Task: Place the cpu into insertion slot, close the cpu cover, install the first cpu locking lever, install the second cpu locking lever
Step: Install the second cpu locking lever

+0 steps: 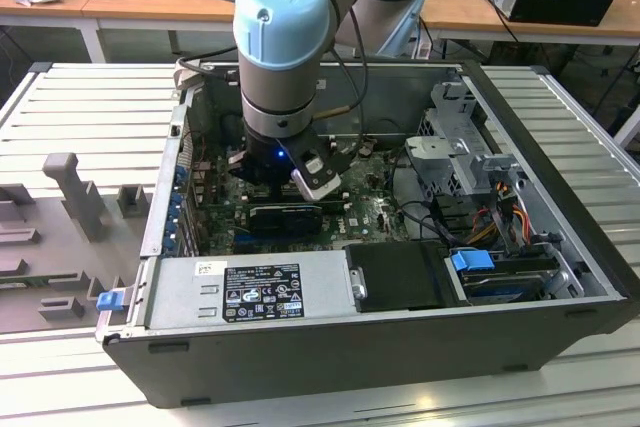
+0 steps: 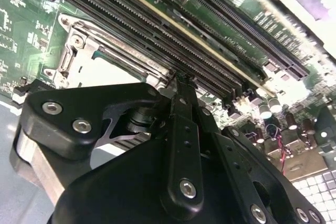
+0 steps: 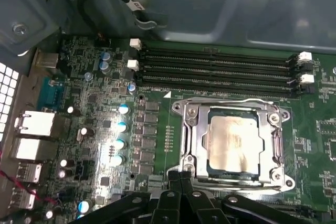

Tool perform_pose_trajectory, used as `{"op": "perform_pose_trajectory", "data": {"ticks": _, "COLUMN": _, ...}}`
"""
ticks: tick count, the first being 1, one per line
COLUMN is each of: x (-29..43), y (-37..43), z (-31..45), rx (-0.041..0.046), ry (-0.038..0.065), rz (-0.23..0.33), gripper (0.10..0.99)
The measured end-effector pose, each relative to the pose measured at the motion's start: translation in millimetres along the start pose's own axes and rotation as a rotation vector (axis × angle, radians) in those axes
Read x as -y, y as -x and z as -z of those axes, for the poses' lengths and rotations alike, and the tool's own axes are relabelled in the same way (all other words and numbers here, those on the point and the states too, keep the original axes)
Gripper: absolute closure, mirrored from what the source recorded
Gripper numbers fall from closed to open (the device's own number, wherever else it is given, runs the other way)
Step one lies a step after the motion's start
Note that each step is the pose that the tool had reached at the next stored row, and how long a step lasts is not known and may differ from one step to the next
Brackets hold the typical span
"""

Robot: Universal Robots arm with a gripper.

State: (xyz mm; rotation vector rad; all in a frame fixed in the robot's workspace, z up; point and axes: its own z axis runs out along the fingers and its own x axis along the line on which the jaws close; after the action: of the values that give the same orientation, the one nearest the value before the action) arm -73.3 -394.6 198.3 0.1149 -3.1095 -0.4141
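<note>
In the exterior view we see the robot arm (image 1: pixel 283 37) reaching down into an open computer case (image 1: pixel 380 277), its gripper (image 1: pixel 300 179) low over the green motherboard (image 1: pixel 375 215).

In the second wrist view the gripper (image 2: pixel 181 85) hangs beside the socket (image 2: pixel 89 59), its jaws pressed together and holding nothing.

In the first wrist view the chip (image 3: pixel 234 139) lies in the socket (image 3: pixel 233 141) under the closed metal cover (image 3: pixel 195 135), with the memory slots (image 3: pixel 215 72) at twelve o'clock from it.
</note>
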Motion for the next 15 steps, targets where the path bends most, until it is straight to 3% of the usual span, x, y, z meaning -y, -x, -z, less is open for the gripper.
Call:
{"op": "perform_pose_trajectory", "data": {"ticks": 2, "x": -0.4, "y": -0.4, "z": -1.3, "rx": 0.0004, "ry": 0.007, "rz": 0.000, "gripper": 0.980}}
{"op": "perform_pose_trajectory", "data": {"ticks": 7, "x": -0.9, "y": -4.7, "z": -1.8, "rx": 0.0005, "ry": 0.010, "rz": 0.000, "gripper": 0.980}}
{"op": "perform_pose_trajectory", "data": {"ticks": 10, "x": -3.6, "y": -4.7, "z": 7.9, "rx": 0.0006, "ry": 0.010, "rz": 0.000, "gripper": 0.980}}
{"op": "perform_pose_trajectory", "data": {"ticks": 15, "x": -6.2, "y": -4.6, "z": 17.7, "rx": 0.0006, "ry": 0.010, "rz": 0.000, "gripper": 0.980}}
